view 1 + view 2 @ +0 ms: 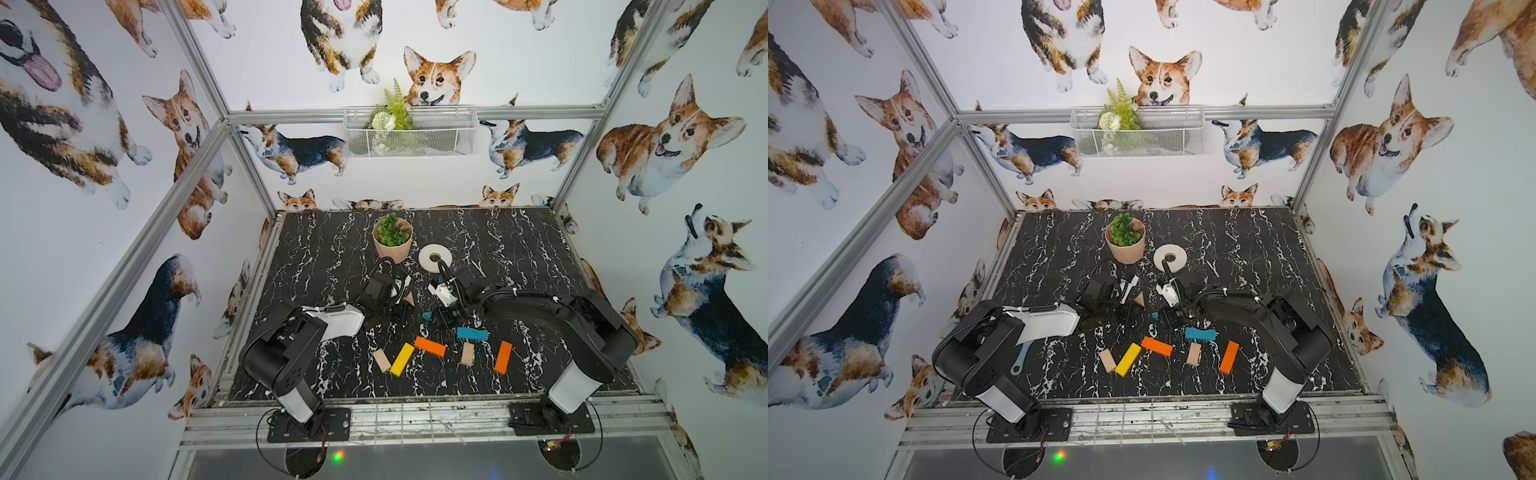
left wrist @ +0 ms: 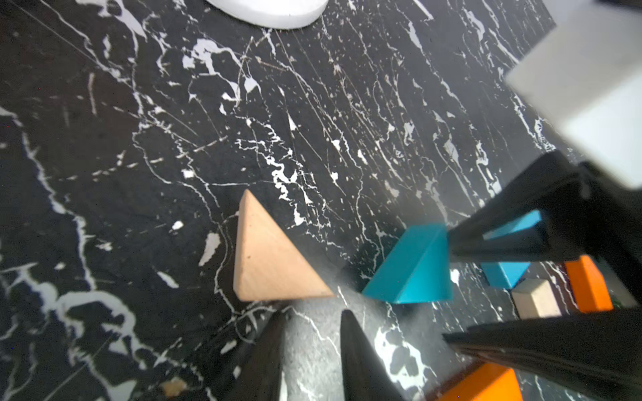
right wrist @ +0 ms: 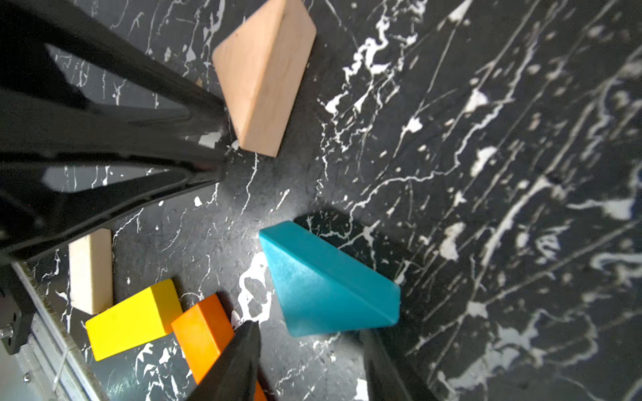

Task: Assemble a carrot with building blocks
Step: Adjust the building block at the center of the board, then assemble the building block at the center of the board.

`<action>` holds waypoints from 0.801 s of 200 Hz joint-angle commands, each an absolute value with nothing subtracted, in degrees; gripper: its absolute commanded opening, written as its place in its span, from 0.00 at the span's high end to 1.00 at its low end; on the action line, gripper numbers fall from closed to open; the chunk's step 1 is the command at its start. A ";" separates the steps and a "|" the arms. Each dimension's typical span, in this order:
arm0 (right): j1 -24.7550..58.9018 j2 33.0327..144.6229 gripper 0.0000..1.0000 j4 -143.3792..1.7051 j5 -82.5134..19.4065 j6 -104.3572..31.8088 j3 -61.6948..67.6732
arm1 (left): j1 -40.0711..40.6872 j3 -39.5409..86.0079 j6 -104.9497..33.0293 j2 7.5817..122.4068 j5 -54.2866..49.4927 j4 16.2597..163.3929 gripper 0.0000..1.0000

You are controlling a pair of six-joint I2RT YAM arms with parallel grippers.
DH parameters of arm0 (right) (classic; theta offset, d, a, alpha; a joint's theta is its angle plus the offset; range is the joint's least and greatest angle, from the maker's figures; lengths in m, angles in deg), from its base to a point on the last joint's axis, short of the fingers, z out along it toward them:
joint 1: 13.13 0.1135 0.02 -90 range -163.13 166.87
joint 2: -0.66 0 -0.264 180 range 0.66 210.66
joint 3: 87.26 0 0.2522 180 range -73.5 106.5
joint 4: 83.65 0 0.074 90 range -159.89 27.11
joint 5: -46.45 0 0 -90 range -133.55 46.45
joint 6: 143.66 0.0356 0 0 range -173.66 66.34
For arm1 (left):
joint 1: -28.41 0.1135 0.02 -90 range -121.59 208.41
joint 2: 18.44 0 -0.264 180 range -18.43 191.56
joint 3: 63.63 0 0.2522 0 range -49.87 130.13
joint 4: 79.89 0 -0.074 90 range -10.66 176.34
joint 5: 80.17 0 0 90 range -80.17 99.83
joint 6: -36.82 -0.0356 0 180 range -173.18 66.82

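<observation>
No carrot shape shows; the building blocks lie loose on the black marble table (image 1: pixel 316 257). A plain wood triangle (image 1: pixel 410 298) (image 2: pixel 267 257) lies just beyond the tips of my left gripper (image 1: pixel 402 311) (image 2: pixel 314 316), which is open a little and empty. A blue triangle (image 1: pixel 427 316) (image 3: pixel 326 284) lies just past my right gripper (image 1: pixel 440 320) (image 3: pixel 309 333), open wider and holding nothing. Nearer the front lie a plain block (image 1: pixel 382 360), a yellow bar (image 1: pixel 402 359), an orange bar (image 1: pixel 430 346), a blue bar (image 1: pixel 472 333), another plain block (image 1: pixel 468 353) and a second orange bar (image 1: pixel 503 357).
A potted green plant (image 1: pixel 392 241) and a white tape roll (image 1: pixel 435 258) stand behind the grippers. A wire basket (image 1: pixel 409 131) hangs on the back wall. A grey-blue tool (image 1: pixel 1021 359) lies under the left arm. Metal rails (image 1: pixel 415 415) edge the table's front.
</observation>
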State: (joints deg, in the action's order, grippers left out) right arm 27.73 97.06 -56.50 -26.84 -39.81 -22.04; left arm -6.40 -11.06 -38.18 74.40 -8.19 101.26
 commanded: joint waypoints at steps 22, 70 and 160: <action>28.18 98.18 0.45 -55.82 -31.76 -37.63 -21.16 | -4.94 -12.95 -37.24 70.37 -5.80 103.00 0.65; 29.01 100.38 0.48 -56.13 -32.48 -37.15 -18.49 | -3.53 -13.35 -36.66 67.99 1.24 99.16 0.62; 29.60 104.82 0.52 -54.36 -32.04 -40.46 -12.02 | 0.45 -11.93 -33.84 72.18 0.52 102.21 0.44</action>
